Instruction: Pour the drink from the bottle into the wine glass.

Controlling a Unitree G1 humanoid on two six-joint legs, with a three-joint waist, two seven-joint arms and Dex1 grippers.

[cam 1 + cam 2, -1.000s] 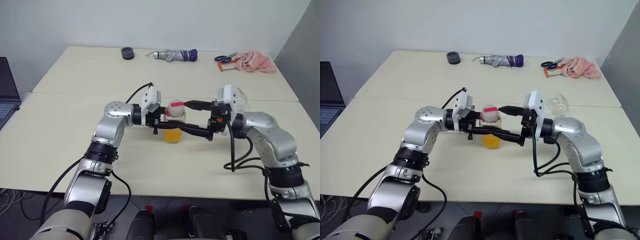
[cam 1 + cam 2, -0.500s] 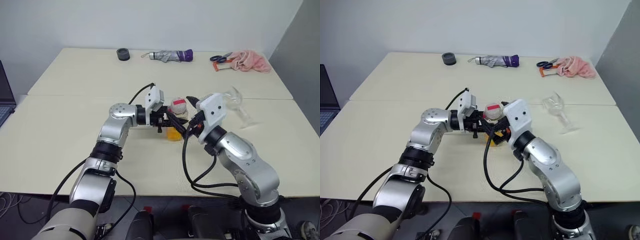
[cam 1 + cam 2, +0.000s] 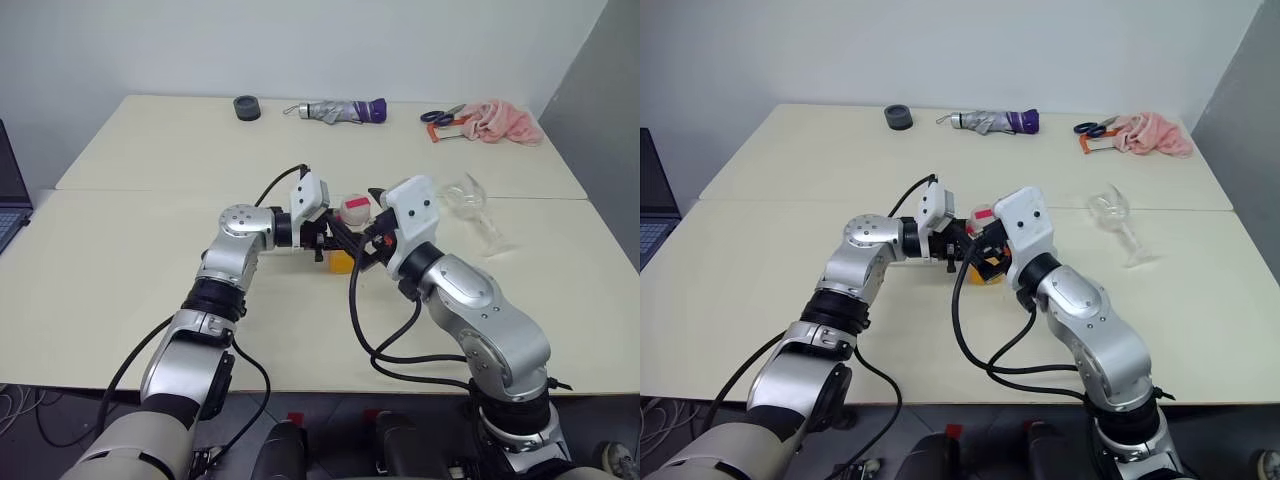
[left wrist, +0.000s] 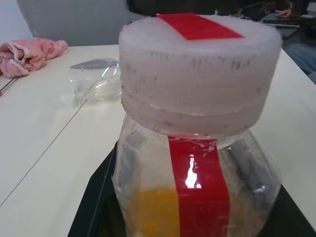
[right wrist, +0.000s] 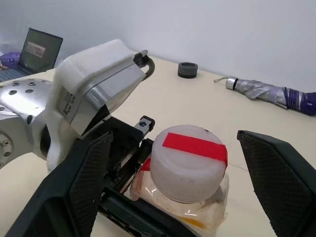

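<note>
Left pincer (image 3: 328, 240) clenched on the bottle (image 3: 350, 232) near frame centre, holding it upright well above the table (image 3: 120, 280). Cap (image 5: 187, 162) on: whitish, with a red strip across the top and down the body. Orange drink (image 3: 342, 262) sits low in the bottle.

Right pincer (image 5: 173, 168) spread wide, one finger (image 5: 84, 182) on each side of the cap, not touching it.

Wine glass (image 3: 470, 205) is right of centre, well apart from the bottle; it looks tipped over on the table, can't be sure.

Step in hand, my read: get the cap off.
- Centre the fingers on the cap's ribbed side, not on the bottle's shoulder, before closing.
- Keep the left grip firm and the bottle vertical while twisting, so nothing spills when the cap frees.
- Close only as hard as the cap needs; the plastic body looks soft and could squeeze liquid up.
- Lift the cap straight off.
- The glass may need righting before the pour.
</note>
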